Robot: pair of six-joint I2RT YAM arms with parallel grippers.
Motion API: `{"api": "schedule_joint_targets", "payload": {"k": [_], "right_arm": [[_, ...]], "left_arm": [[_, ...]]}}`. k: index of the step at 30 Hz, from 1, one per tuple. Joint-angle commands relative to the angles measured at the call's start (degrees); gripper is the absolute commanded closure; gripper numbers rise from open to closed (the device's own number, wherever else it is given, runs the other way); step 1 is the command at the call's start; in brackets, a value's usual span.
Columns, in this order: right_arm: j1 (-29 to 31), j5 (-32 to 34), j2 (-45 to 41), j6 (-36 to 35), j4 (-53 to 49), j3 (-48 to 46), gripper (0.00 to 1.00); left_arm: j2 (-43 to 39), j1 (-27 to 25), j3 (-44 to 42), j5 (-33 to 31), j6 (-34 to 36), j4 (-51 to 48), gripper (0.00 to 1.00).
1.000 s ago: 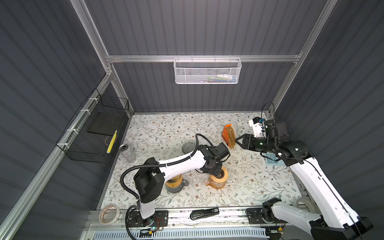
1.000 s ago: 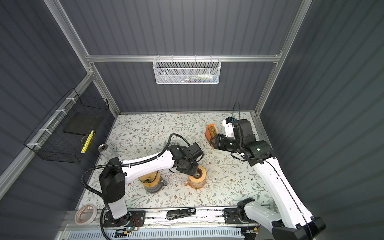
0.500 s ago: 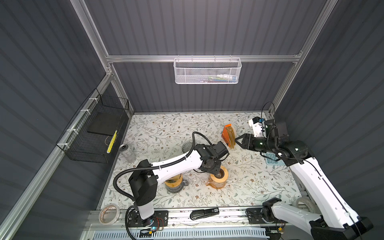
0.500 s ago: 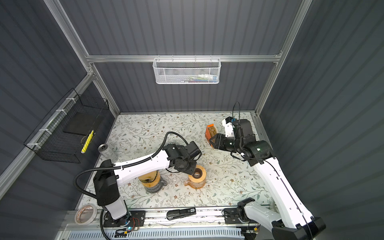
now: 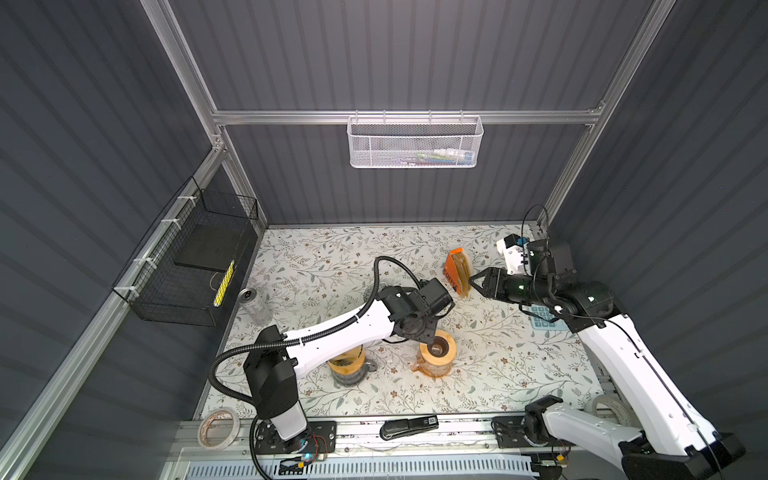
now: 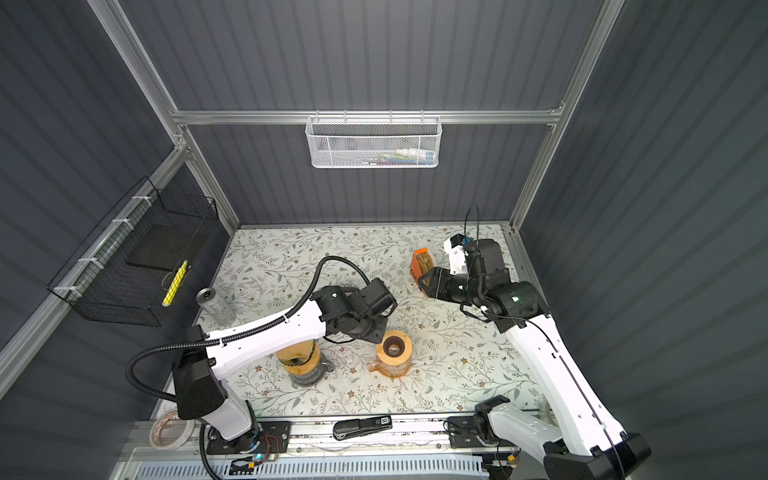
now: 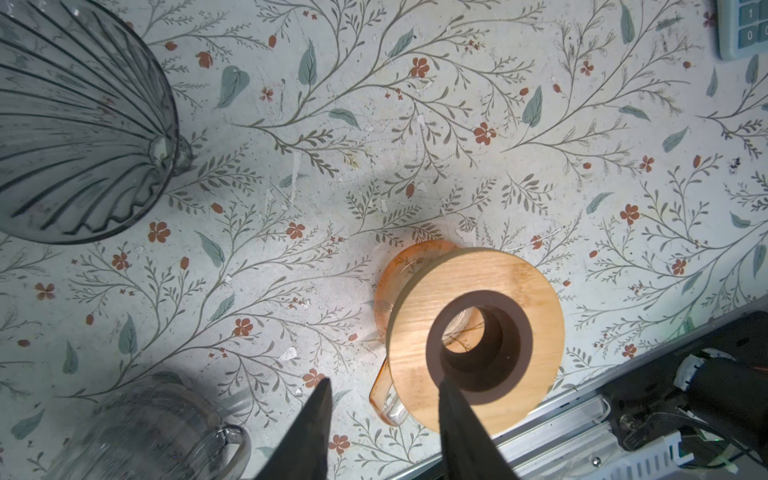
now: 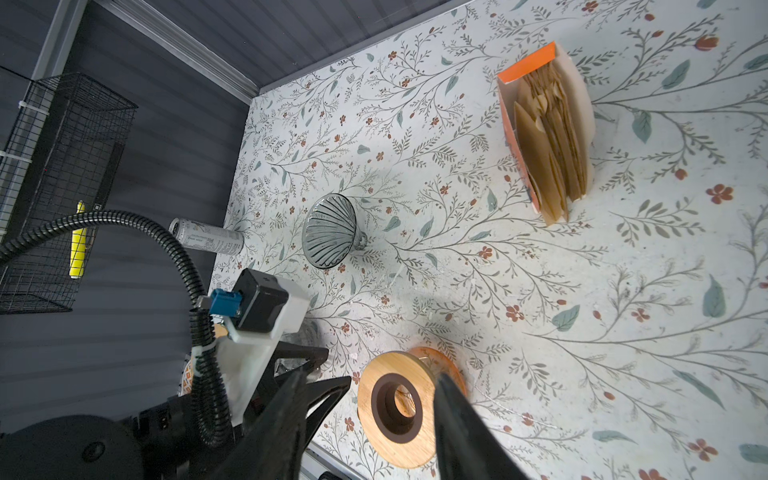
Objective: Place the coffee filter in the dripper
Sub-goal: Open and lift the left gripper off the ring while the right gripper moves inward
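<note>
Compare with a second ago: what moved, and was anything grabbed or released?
The left arm swung its elbow leftward in both top views and its wrist drew slightly left. The left gripper stays open and empty at the rim of the wooden-lidded carafe. Nothing was grasped or released. The right gripper, open near the filter box, the dripper and the carafe stayed put.

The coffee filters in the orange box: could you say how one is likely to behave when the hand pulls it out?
The coffee filters look like thin brown paper, so one is probably light and floppy. They stand fanned close together, so neighbours may come along. The orange box looks like light card, so it could slide or tip.
</note>
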Motion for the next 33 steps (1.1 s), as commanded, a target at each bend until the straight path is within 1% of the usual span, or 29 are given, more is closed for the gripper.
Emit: {"api": "schedule_joint_targets", "payload": {"k": [1, 3, 7, 9, 10, 14, 19, 21, 23, 26, 33], "right_arm": [[1.3, -0.5, 1.6, 0.2, 0.7, 1.1, 0.5], [2.0, -2.7, 3.1, 0.1, 1.0, 1.6, 0.5], [4.3, -1.7, 6.1, 0.0, 1.3, 2.7, 0.5], [5.3, -1.7, 7.4, 0.0, 1.8, 3.1, 0.5], [5.9, 0.3, 8.2, 0.0, 2.1, 3.3, 0.5], [8.7, 1.3, 12.4, 0.3, 3.8, 4.6, 0.51], [13.0, 3.7, 19.7, 0.6, 5.0, 8.0, 0.51], [14.2, 3.6, 22.9, 0.7, 6.4, 9.0, 0.51], [15.2, 3.7, 26.9, 0.1, 6.1, 11.3, 0.52], [16.8, 6.0, 32.2, -1.6, 5.2, 14.5, 0.52], [19.1, 6.4, 42.8, -3.4, 5.5, 20.4, 0.52]], "left_arm": [[-2.7, 1.1, 2.4, -3.2, 1.4, -2.3, 0.57], [-3.8, 3.2, 1.9, -2.7, 1.8, -2.2, 0.58], [-7.7, 9.9, -2.5, 2.1, 2.4, 1.2, 0.58], [-9.5, 13.0, -3.6, 2.9, 3.5, 1.9, 0.56], [-10.1, 14.7, -3.7, 3.2, 4.4, 1.8, 0.55], [-11.4, 22.1, -4.3, 5.7, 7.0, 2.0, 0.56], [-13.5, 31.4, -8.1, 12.2, 9.2, 7.7, 0.55], [-13.4, 33.8, -8.5, 13.1, 9.9, 9.2, 0.54], [-12.2, 36.4, -7.9, 16.3, 9.9, 10.0, 0.54], [-10.9, 38.2, -7.1, 18.2, 10.7, 10.9, 0.54], [-10.3, 41.5, -6.9, 20.1, 11.3, 12.8, 0.53]]}}
